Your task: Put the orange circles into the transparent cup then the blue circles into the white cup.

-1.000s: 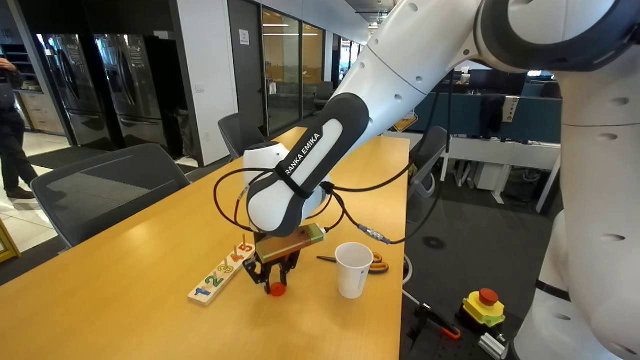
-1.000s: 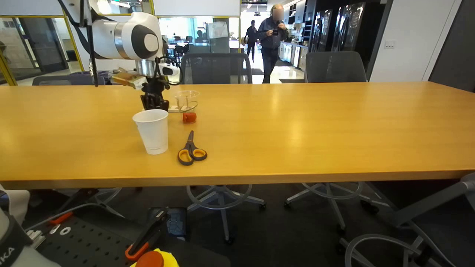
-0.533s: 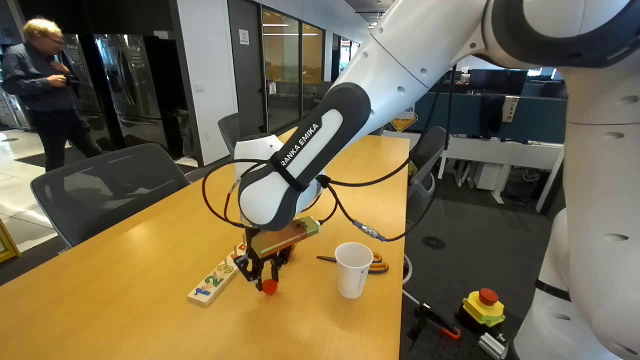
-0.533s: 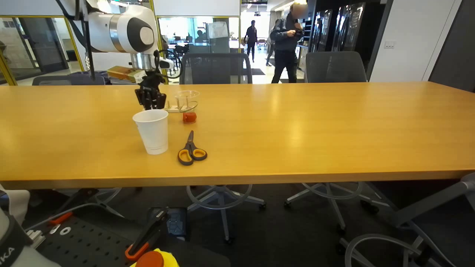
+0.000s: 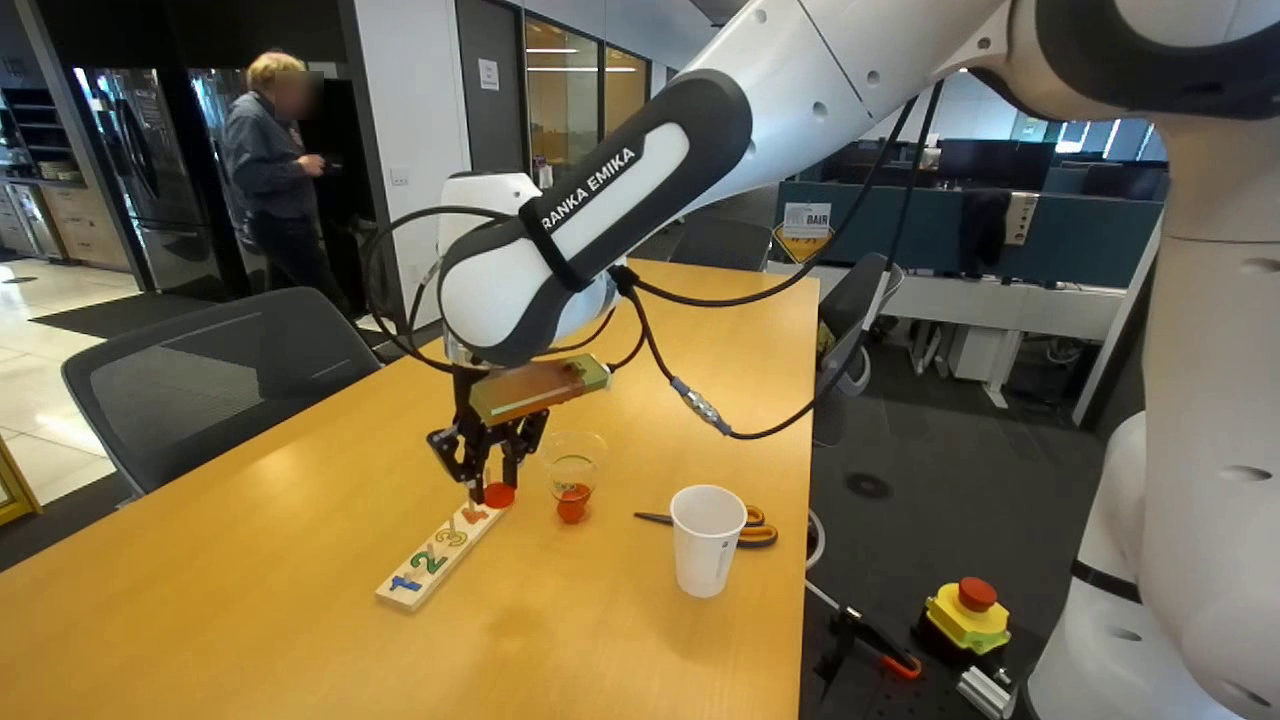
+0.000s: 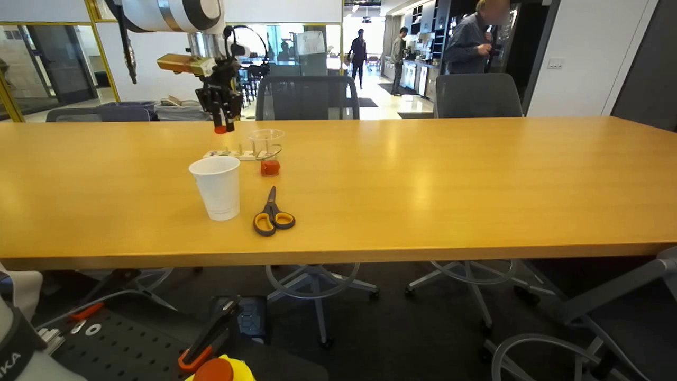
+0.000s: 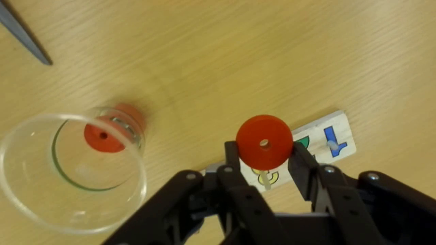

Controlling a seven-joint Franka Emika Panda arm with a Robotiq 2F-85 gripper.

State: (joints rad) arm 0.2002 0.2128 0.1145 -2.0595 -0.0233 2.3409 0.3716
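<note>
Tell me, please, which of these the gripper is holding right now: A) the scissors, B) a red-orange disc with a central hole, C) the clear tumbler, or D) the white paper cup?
B: in the wrist view the gripper pinches the red-orange disc by opposite edges, its central hole in plain sight.

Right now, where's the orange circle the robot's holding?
In the wrist view, the orange circle is between the fingers, right of the transparent cup, partly hiding the number board.
</note>
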